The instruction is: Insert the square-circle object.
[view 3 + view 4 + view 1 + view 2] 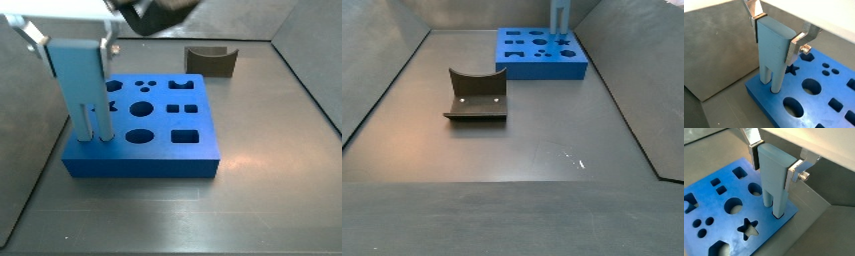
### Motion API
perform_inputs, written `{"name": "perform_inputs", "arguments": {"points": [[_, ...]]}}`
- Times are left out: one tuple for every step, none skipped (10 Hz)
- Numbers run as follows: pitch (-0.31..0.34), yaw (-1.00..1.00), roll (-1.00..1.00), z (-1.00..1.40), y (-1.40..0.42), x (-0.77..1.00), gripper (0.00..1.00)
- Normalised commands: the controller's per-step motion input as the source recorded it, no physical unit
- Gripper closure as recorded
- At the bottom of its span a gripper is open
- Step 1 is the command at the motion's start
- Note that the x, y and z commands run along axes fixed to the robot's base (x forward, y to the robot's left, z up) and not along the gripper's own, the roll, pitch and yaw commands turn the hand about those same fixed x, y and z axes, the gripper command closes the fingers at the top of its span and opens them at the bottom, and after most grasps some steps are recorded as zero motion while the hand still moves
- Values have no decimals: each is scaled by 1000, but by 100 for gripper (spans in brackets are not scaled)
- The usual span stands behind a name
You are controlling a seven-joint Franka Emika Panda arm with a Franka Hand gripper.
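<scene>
My gripper (776, 39) is shut on a tall pale grey-blue piece (772, 50) with two legs, one squarish and one rounded; I take it for the square-circle object. It stands upright with both legs in holes at a corner of the blue board (759, 90). Both wrist views show the silver fingers clamping its top end, so the gripper (772, 167) grips the piece (774, 183) above the board (767, 235). In a side view the gripper (74, 42) holds the piece (80, 85) at the near left corner of the board (147, 150). No small olive-brown block shows.
The board has several shaped holes, among them a star (747, 228) and round ones (733, 205). The dark fixture (476, 95), a bracket with a curved top on a base plate, stands apart from the board (543, 68) and also shows in the other side view (210, 62). Grey walls (717, 45) enclose the floor.
</scene>
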Motion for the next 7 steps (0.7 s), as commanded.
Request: {"name": "perform_inputs", "arguments": {"points": [[0,0,-49,-477,0,66,100],[-23,0,0,-594,0,0,100],[-46,-14,0,-631,0,0,100],[-64,-20,0,-549,0,0,100],[-70,-14,0,-500,0,0,100],[-113,-23,0,-517,0,0,100],[-240,-91,-6,-417,0,-243,100]]}}
